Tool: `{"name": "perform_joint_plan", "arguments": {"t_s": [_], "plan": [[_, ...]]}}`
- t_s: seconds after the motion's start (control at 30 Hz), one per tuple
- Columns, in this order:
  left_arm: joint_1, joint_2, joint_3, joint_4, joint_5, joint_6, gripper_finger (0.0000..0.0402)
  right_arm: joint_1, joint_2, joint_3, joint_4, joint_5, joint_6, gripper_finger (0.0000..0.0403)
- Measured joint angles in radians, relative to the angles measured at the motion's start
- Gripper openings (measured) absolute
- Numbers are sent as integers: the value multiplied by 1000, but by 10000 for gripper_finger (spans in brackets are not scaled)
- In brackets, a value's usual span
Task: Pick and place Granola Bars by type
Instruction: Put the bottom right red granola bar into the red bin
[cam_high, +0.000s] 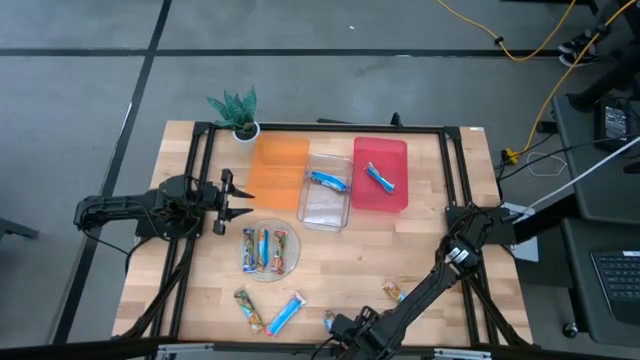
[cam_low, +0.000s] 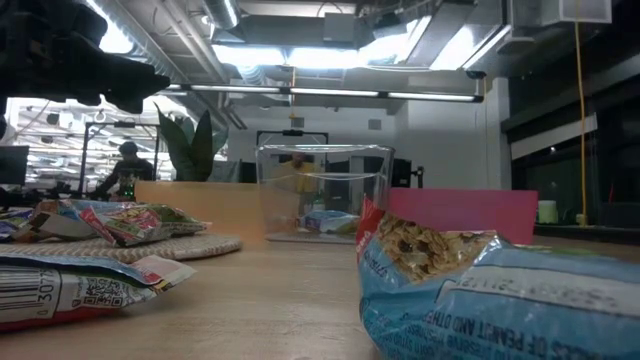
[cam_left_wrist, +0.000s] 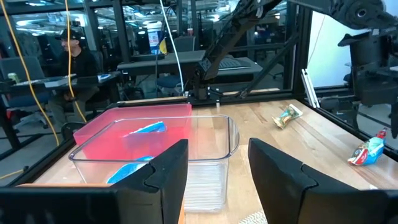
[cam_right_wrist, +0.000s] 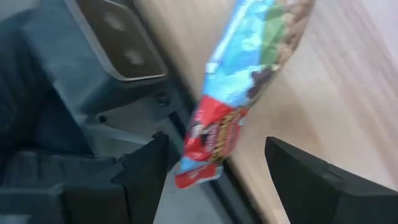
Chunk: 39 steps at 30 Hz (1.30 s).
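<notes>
Three bins stand in a row at the far side of the worktop (cam_high: 400, 250), which suits a sort by type: the orange bin (cam_high: 277, 172) looks empty, the clear bin (cam_high: 326, 190) in the middle holds one blue bar (cam_high: 328, 180), and the red bin (cam_high: 381, 174) holds another blue bar (cam_high: 380, 177). Why blue bars lie in two different bins cannot be judged from here. Three more bars (cam_high: 264, 250) lie side by side on the clear plate (cam_high: 285, 270), probably the supply to be drawn from. Loose bars lie near the front edge: a tan one (cam_high: 248, 307), a blue one (cam_high: 286, 313) beside it, and a small tan one (cam_high: 392, 291) farther right. The left gripper (cam_high: 232, 200) hovers off the worktop just left of the orange bin and above the plate, its fingers (cam_left_wrist: 166, 177) parted about halfway with nothing between them, seemingly waiting or lining up on the plate. The right gripper (cam_high: 340, 326) is low at the front edge, where a blue-and-red bar (cam_right_wrist: 239, 81) overhangs the rim; in the right wrist view that bar sits in the gap between the widely spread fingers (cam_right_wrist: 146, 171), but no contact shows. It looks like a reach for a bar at the very edge, where a nudge could tip it off, so the closing should be square across the wrapper.
</notes>
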Motion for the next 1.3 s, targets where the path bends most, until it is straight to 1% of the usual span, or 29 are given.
{"name": "perform_joint_plan", "arguments": {"t_s": [0.17, 0.3, 0.43, 0.7, 0.87, 1.0, 1.17, 1.23, 1.3], "plan": [[0, 0, 0, 0, 0, 0, 163, -7, 21, 0, -13, 31, 3, 267], [0, 0, 0, 0, 0, 0, 161, -13, 24, 0, -15, 82, 1, 244], [0, 0, 0, 0, 0, 0, 164, -19, 26, 0, -16, 87, -33, 202], [0, 0, 0, 0, 0, 0, 161, -21, 26, 0, -18, 94, -105, 103], [0, 0, 0, 0, 0, 0, 164, -26, 26, 0, -24, 133, -143, 59], [0, 0, 0, 0, 0, 0, 162, -41, 25, 2, -55, 136, -174, 46], [0, 0, 0, 0, 0, 0, 162, -61, 25, 69, -199, 137, -217, 49], [0, 0, 0, 0, 0, 0, 164, -69, 25, 123, -292, 163, -226, 50], [0, 0, 0, 0, 0, 0, 164, -73, 24, 181, -373, 218, -241, 48]]}}
